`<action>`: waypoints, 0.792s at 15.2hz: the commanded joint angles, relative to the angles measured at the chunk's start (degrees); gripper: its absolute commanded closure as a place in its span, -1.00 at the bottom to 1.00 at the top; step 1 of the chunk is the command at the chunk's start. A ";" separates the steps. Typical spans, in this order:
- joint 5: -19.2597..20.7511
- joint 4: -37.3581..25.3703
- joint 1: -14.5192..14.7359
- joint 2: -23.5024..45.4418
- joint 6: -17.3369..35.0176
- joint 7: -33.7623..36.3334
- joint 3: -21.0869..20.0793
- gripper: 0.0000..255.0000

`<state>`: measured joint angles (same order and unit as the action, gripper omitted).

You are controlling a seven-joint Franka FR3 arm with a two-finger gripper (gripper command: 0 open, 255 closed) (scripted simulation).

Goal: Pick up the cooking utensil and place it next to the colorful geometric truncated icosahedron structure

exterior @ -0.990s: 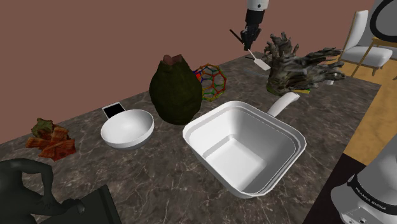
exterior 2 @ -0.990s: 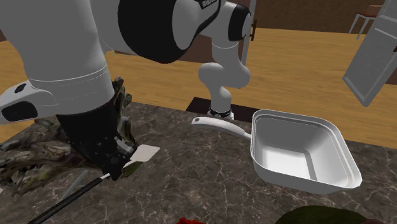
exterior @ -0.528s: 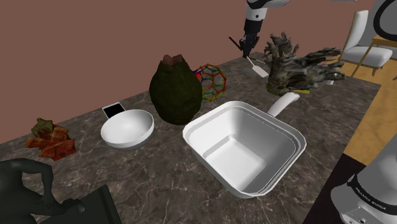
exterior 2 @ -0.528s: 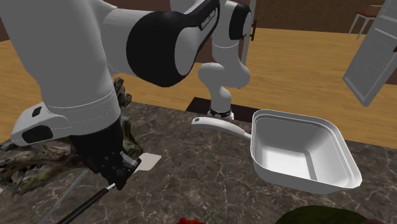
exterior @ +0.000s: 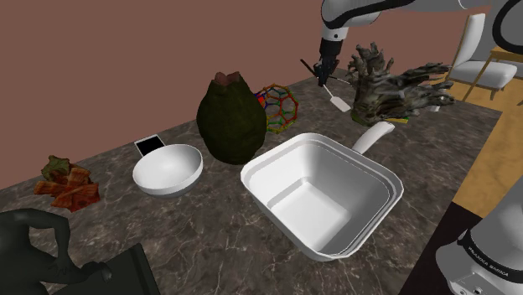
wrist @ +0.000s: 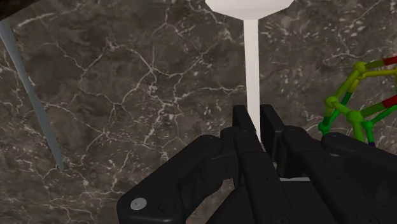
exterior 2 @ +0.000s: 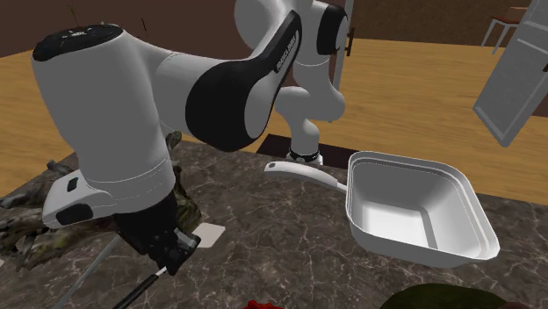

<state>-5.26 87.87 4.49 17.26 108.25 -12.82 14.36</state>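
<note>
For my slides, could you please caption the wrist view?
Black pincer clasping the white spatula over marbled counter, colourful lattice nearby.

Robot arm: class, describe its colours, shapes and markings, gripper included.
The arm has thick, rounded, glossy white links with black bands at the joints and small dark lettering on one link, too small to read. The gripper is all black, with two blocky fingers and a grey round stud on its body.
</note>
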 commanded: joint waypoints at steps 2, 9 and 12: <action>-0.11 2.11 0.06 0.22 2.36 -0.10 -0.06 1.00; -0.48 6.21 0.10 1.16 7.36 -0.42 -0.22 1.00; -0.70 7.73 0.09 1.74 9.44 -0.59 -0.30 1.00</action>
<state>-5.89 95.03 4.50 18.75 116.84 -13.48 14.13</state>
